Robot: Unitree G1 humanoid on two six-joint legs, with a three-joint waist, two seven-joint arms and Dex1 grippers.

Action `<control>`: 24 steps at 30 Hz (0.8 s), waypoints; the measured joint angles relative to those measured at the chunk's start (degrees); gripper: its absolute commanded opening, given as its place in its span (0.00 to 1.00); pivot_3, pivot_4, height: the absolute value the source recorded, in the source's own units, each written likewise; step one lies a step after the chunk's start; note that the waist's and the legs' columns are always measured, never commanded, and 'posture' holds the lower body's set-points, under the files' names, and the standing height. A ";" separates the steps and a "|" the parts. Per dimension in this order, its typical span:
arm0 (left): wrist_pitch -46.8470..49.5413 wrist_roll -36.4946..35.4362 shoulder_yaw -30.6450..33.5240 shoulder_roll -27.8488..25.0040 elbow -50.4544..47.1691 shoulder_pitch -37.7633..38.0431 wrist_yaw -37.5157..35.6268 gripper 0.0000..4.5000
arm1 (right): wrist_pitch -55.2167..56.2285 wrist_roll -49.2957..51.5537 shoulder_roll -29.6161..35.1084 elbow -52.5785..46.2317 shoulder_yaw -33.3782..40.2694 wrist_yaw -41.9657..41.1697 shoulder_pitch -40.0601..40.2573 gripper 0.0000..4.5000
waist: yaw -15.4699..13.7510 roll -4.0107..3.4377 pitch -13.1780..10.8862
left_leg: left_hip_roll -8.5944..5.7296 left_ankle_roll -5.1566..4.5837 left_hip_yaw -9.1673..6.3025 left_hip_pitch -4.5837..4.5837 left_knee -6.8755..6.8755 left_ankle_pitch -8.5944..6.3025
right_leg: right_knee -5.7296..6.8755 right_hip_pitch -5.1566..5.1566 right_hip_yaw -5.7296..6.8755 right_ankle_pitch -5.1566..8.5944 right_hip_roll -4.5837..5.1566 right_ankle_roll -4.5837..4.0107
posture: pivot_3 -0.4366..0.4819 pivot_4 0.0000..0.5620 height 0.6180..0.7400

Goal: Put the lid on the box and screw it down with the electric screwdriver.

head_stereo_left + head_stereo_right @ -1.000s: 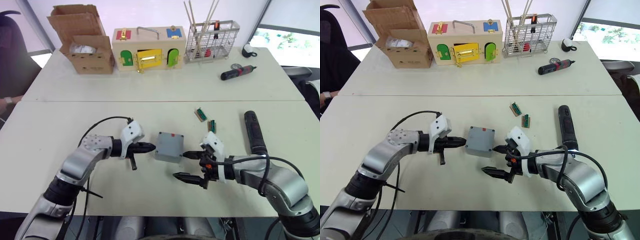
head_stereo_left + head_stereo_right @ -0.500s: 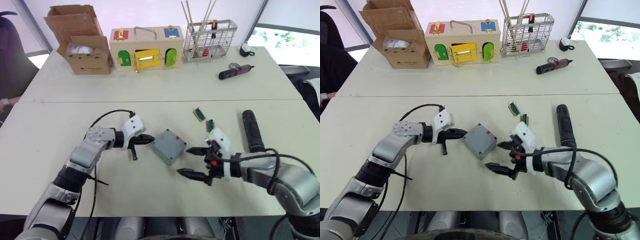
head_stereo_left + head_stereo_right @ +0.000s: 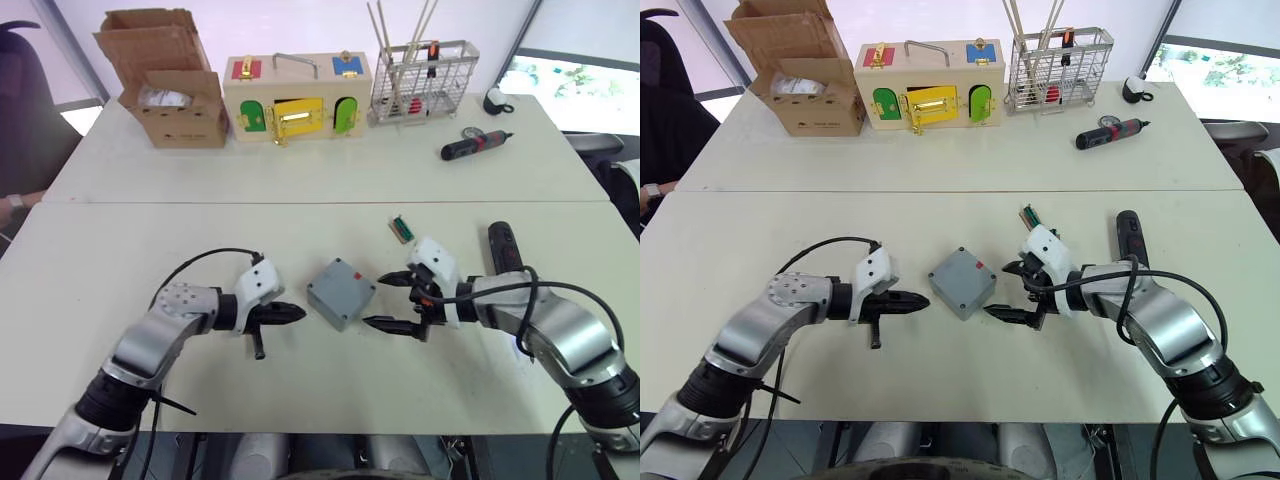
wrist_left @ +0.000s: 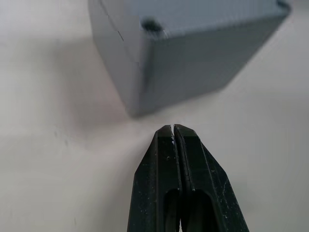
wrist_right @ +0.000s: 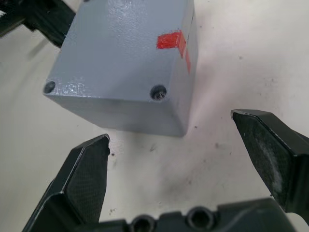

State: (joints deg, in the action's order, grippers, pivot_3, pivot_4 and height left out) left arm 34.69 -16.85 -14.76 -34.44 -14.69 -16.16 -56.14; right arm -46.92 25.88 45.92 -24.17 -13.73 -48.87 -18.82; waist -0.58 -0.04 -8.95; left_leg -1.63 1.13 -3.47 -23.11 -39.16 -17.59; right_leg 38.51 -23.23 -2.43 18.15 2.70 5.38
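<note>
The grey box stands on the near table, turned corner-on, with the lid lying flat on top. The lid shows a red mark and corner screw holes. My left gripper is shut with nothing in it, its tip pointing at the box's left corner across a small gap. At the right corner my right gripper stands open, and its fingers reach the box without touching it. The electric screwdriver lies on the table behind my right forearm, partly hidden.
On the far table stand a cardboard box, a wooden box with coloured doors and a wire basket holding sticks. A small black-and-red screwdriver lies right of them. A small green part lies behind my right gripper.
The box has been turned from square-on to corner-on. My left gripper has drawn back a little from it. My right gripper has moved farther from me and a little to the right, still open.
</note>
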 measured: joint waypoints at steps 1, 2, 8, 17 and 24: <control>-0.16 0.11 0.00 0.06 0.05 -0.46 0.14 0.00 | -0.07 0.11 -0.01 -0.19 -0.43 -0.60 -0.18 1.00 | -0.01 0.00 0.00 | 0.00 0.00 -0.01 0.01 0.01 0.00 | 0.00 0.00 0.00 0.00 0.00 0.00 | 0.48 0.27 1.00; -0.34 0.23 0.00 0.08 0.20 -0.63 0.30 0.00 | -0.23 0.22 -0.12 -0.47 -0.73 -1.06 -0.17 1.00 | -0.01 0.00 0.00 | 0.00 0.00 -0.01 0.01 0.01 0.00 | 0.00 0.00 0.00 0.00 0.00 0.00 | 0.48 0.27 1.00; -2.77 2.56 0.02 1.93 5.08 -2.87 2.51 0.00 | -3.13 1.81 -1.13 -3.69 -0.71 -0.86 1.33 1.00 | -0.18 0.00 0.00 | 0.00 0.00 -0.01 0.00 0.00 0.00 | -0.01 0.01 0.01 0.00 0.01 0.00 | 0.48 0.27 1.00; -5.12 3.79 0.06 3.27 7.50 -4.47 3.58 0.00 | -6.57 3.66 -2.66 -7.36 0.03 2.19 4.12 1.00 | -0.03 0.00 0.00 | 0.00 0.00 -0.01 0.00 0.01 0.00 | 0.00 -0.01 0.00 0.00 0.00 0.00 | 0.48 0.27 1.00; -4.84 2.89 0.92 -1.10 6.30 -3.04 -0.08 0.00 | -8.94 7.06 0.94 -8.95 9.48 2.73 5.54 1.00 | -0.07 0.00 0.00 | 0.00 0.00 -0.01 0.00 0.02 0.00 | -0.02 0.00 0.00 0.00 0.01 0.00 | 0.48 0.27 1.00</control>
State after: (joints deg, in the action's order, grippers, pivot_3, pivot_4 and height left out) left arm 29.86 -13.95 -13.84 -35.54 -8.39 -19.20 -56.22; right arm -55.87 32.94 46.86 -33.12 -4.25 -46.13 -13.27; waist -0.65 -0.04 -8.95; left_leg -1.63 1.13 -3.49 -23.11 -39.15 -17.60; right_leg 38.50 -23.23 -2.43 18.15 2.71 5.38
